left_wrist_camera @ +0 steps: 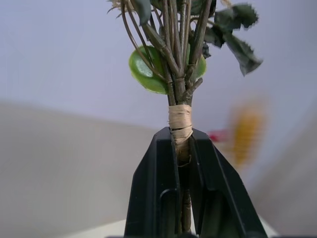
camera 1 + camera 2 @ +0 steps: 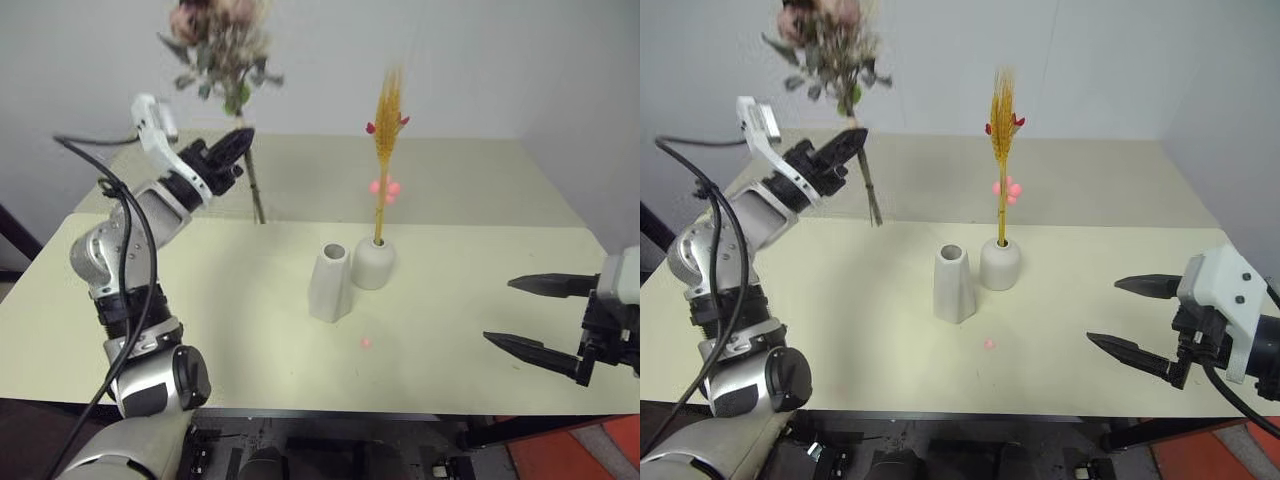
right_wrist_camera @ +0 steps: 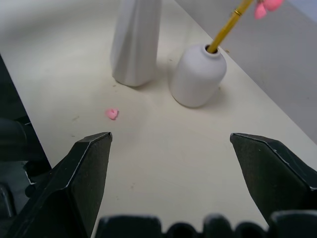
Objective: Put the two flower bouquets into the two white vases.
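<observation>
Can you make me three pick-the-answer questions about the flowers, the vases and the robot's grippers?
1. Where is the yellow bouquet?
A. In the short round vase
B. In the tall vase
C. Lying on the table

2. How many white vases stand there?
A. One
B. Two
C. Four

3. What is the left gripper doing?
A. Hanging open
B. Shut on the rose bouquet
C. Pressing a vase

Answers: 1 A, its stalks go into the round vase's mouth. 2 B, a tall and a short one stand side by side. 3 B, the left wrist view shows the fingers clamping the tied stems; the right gripper is open.
</observation>
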Tool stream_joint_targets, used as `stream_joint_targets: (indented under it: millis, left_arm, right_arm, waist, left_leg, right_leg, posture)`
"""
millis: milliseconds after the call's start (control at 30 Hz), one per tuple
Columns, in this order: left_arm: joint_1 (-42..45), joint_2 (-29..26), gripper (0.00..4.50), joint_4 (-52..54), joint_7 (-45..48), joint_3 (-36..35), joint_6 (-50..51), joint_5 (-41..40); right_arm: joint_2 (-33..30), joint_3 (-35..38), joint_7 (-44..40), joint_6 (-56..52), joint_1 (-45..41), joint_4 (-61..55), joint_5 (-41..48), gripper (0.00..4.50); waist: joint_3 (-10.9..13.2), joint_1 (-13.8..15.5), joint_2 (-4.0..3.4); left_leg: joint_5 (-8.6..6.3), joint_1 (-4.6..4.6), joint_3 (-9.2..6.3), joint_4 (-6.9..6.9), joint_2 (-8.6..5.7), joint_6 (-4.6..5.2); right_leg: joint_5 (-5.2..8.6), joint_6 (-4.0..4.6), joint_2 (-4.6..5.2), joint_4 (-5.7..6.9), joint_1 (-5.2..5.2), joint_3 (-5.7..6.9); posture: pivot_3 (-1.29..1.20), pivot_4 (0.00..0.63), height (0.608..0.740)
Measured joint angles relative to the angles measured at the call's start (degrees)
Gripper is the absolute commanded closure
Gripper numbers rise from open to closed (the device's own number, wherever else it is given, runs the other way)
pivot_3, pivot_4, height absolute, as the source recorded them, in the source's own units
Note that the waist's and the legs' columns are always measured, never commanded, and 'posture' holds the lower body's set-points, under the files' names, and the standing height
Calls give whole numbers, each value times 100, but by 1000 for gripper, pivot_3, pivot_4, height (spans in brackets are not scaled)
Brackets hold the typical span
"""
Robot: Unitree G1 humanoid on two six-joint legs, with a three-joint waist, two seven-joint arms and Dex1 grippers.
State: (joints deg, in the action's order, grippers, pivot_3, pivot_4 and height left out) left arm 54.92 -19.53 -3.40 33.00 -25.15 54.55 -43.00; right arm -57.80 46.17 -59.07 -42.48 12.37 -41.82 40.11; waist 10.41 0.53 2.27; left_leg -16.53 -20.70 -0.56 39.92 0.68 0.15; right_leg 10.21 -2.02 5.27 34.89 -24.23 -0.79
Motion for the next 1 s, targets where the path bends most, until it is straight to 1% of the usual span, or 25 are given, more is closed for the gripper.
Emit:
stream_joint_targets:
  millis: [133, 300, 400, 633, 733, 1000]
  left_arm:
    - [-1, -14, 4456, -6, 1018, 756, -217, -112]
    - [0, 84, 4456, -104, 1515, 1287, -700, -22]
    - [-5, 251, 4456, -240, 1708, 1389, -1151, 19]
    - [-10, 388, 4456, -666, 2094, 1471, -1693, 45]
    - [-10, 434, 4456, -821, 2230, 1619, -1858, 157]
    - [-107, 654, 4456, -1197, 2356, 1739, -2092, 274]
  right_arm:
    - [172, 106, 208, 2, 91, -201, -10, 0]
    - [461, 441, 301, 1, 483, -478, -12, 0]
    - [547, 630, 350, 2, 639, -630, -14, 0]
    - [622, 761, 497, 11, 752, -743, -12, 0]
    - [639, 779, 544, 20, 802, -791, -13, 0]
    - [708, 867, 635, 119, 920, -907, -47, 0]
  waist:
    - [0, 0, 0]
    - [0, -12, 0]
    - [0, -14, 0]
    - [0, -19, 0]
    - [0, -7, 0]
    - [0, -2, 0]
  left_leg:
    - [0, -2, 0, 0, 0, 0]
    - [-1, -3, 1, 1, 0, 1]
    - [-1, -4, 1, -1, 2, 2]
    - [-2, -4, 1, 0, 2, 3]
    - [-2, -5, 0, 0, 1, 4]
    - [-2, -4, 0, 0, 1, 5]
  right_leg:
    - [0, 1, -1, 0, -2, -1]
    - [1, 0, -1, 0, 0, -4]
    - [3, -1, -4, -1, 2, -4]
    - [3, -1, -4, -2, 2, -5]
    - [3, -1, -4, -5, 0, -5]
    - [4, -2, -4, -5, 1, -4]
  posture:
    - [0, 150, 740]
    - [0, 150, 740]
    - [0, 150, 740]
    - [0, 150, 740]
    - [0, 150, 740]
    - [0, 150, 740]
